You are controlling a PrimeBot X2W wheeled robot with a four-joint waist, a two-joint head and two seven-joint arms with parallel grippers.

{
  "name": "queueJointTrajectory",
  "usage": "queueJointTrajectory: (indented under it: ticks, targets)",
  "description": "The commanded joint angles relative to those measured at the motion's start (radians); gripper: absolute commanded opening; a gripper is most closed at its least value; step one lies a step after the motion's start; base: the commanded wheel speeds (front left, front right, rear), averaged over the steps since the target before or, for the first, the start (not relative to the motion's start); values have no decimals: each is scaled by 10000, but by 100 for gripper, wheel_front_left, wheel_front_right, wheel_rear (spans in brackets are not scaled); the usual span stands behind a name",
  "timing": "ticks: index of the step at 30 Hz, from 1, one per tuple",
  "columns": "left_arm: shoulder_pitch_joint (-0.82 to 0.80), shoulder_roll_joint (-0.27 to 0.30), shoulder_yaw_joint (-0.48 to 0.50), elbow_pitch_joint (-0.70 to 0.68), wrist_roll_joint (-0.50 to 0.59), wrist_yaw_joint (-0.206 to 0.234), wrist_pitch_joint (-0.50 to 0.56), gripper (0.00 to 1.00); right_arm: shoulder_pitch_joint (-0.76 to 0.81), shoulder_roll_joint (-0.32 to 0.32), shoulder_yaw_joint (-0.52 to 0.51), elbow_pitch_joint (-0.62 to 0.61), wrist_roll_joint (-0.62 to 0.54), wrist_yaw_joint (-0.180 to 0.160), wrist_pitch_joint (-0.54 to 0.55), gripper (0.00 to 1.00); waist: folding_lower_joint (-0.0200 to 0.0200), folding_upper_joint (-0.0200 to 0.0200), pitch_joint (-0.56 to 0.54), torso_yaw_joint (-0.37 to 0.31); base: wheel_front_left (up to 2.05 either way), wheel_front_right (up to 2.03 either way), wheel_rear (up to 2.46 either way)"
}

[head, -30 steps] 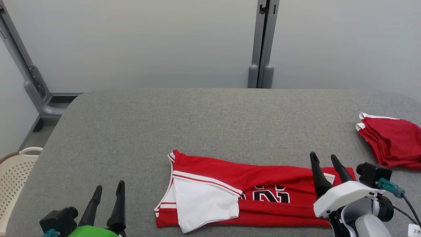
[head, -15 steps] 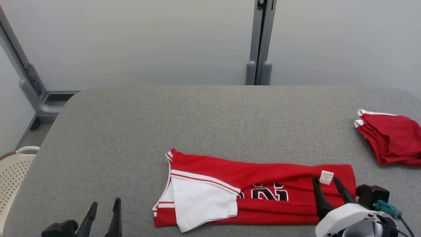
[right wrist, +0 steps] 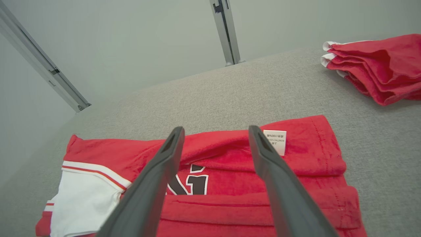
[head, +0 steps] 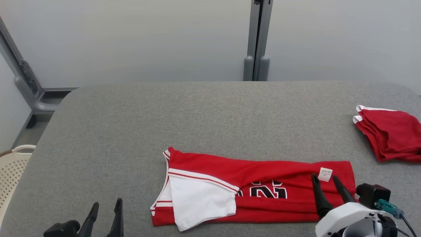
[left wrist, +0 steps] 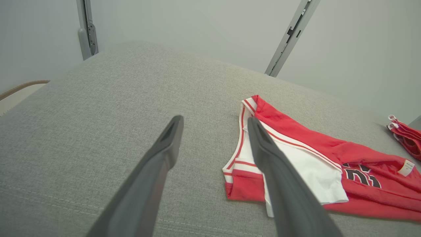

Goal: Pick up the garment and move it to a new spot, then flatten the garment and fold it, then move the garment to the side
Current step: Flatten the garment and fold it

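The garment (head: pixel 263 179), a red jersey with white trim and black numerals, lies folded lengthwise into a long strip near the front of the grey table (head: pixel 197 118). A white flap (head: pixel 200 204) is turned over at its left end, and a small white label (head: pixel 325 174) shows near its right end. My right gripper (head: pixel 325 179) hovers open above the jersey's right end (right wrist: pixel 296 154), holding nothing. Left of the jersey (left wrist: pixel 296 154), my left gripper (head: pixel 107 204) stands open and empty over bare table.
A stack of folded red garments (head: pixel 389 135) lies at the table's right edge. A cream perforated basket (head: pixel 11 168) stands on the floor at the left. A grey post (head: pixel 256 39) rises behind the table against the pale wall.
Both grippers have drawn back toward the bottom of the view, the right one from past the jersey's far edge to above its right end. The camera has tilted slightly. The jersey lies unchanged.
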Motion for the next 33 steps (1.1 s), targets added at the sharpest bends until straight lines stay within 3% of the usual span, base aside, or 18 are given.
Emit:
queueJointTrajectory:
  ticks: [1,10,23,29,33]
  targets:
    - [-58,13,-40,36,24,-33,35,100,25,-36,-30,-68,33,-1,42,100,0,0,25,-7,0,0,0]
    - [-124,-16,-77,85,-76,-81,64,100,-117,-33,-487,-339,-338,-1,577,100,0,0,132,-40,0,0,0]
    - [-265,-141,-292,198,-95,-213,131,100,97,-36,-2552,-1435,-2113,-2,3039,100,0,0,320,136,0,0,0]
    - [-365,-146,-375,232,-59,-292,164,100,189,-32,-3048,-1082,-2372,-1,2793,100,0,0,498,190,0,0,0]
    - [-496,-77,-447,186,16,-294,285,100,-117,-35,-3325,-192,-2317,-1,2144,100,0,0,710,249,0,0,0]
